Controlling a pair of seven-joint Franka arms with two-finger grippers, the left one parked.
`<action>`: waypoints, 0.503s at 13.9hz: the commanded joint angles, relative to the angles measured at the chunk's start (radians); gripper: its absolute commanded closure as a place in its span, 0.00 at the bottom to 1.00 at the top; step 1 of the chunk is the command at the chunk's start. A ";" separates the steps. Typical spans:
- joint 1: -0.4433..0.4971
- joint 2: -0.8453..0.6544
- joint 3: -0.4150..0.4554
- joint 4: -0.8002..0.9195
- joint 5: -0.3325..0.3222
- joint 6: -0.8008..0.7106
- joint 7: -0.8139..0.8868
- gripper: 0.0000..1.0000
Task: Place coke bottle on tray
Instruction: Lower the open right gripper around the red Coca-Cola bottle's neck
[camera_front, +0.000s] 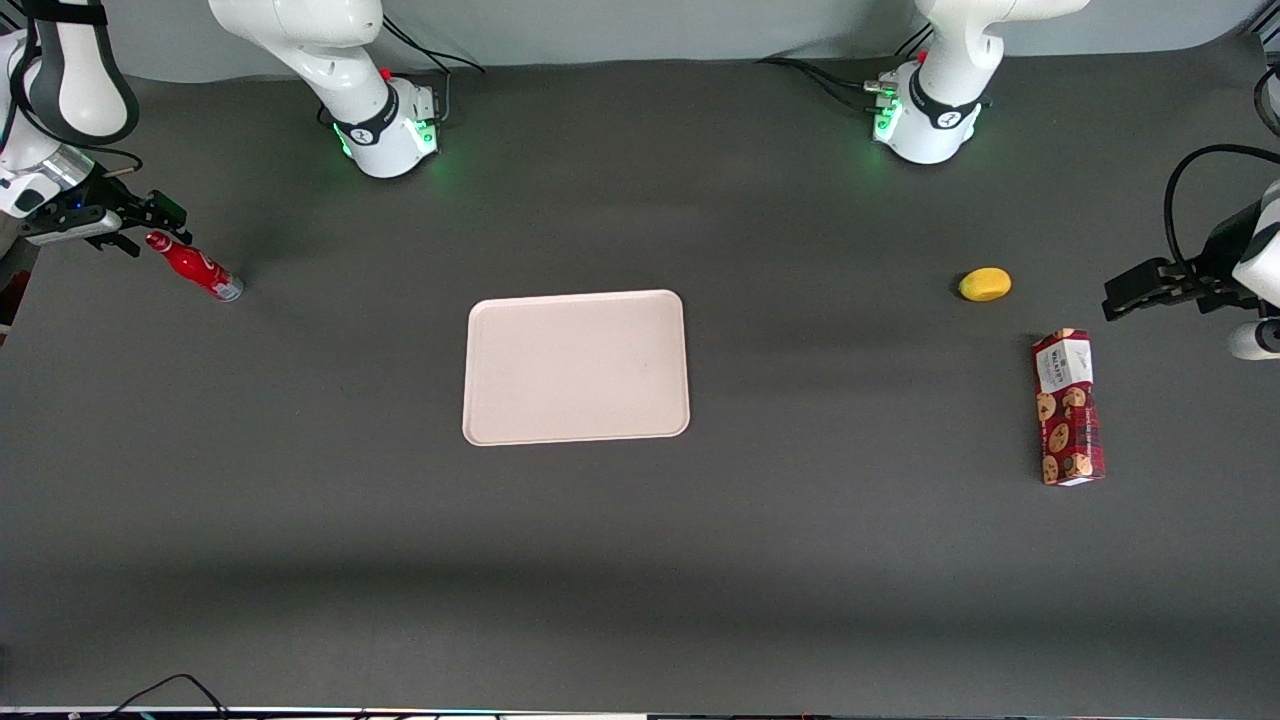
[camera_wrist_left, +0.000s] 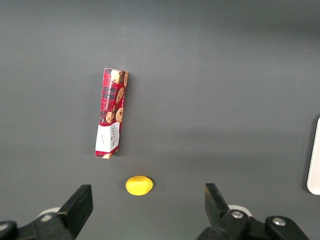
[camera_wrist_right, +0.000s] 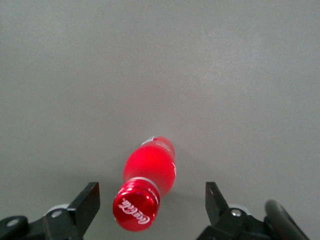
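Note:
The coke bottle (camera_front: 195, 268) is slim, glossy red with a silvery base, and stands on the dark table at the working arm's end. The right wrist view looks down on the bottle (camera_wrist_right: 150, 172) and its red cap (camera_wrist_right: 136, 205) with white script. My right gripper (camera_front: 148, 228) hovers over the cap, open, with one black finger (camera_wrist_right: 89, 201) on each side of it and not touching it. The pale pinkish tray (camera_front: 577, 367) lies flat in the middle of the table with nothing on it, well away from the bottle. One edge of the tray (camera_wrist_left: 315, 160) shows in the left wrist view.
A red patterned cookie box (camera_front: 1068, 407) and a small yellow fruit (camera_front: 985, 284) lie toward the parked arm's end of the table. Both the box (camera_wrist_left: 111, 113) and the fruit (camera_wrist_left: 139, 185) show in the left wrist view. Two arm bases (camera_front: 385, 125) (camera_front: 925, 115) stand farthest from the camera.

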 joint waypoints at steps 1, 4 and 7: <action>0.011 0.015 -0.002 0.020 -0.017 0.004 0.000 0.30; 0.030 0.021 0.005 0.052 -0.017 -0.053 -0.009 0.66; 0.036 0.029 0.007 0.063 -0.017 -0.059 -0.018 0.79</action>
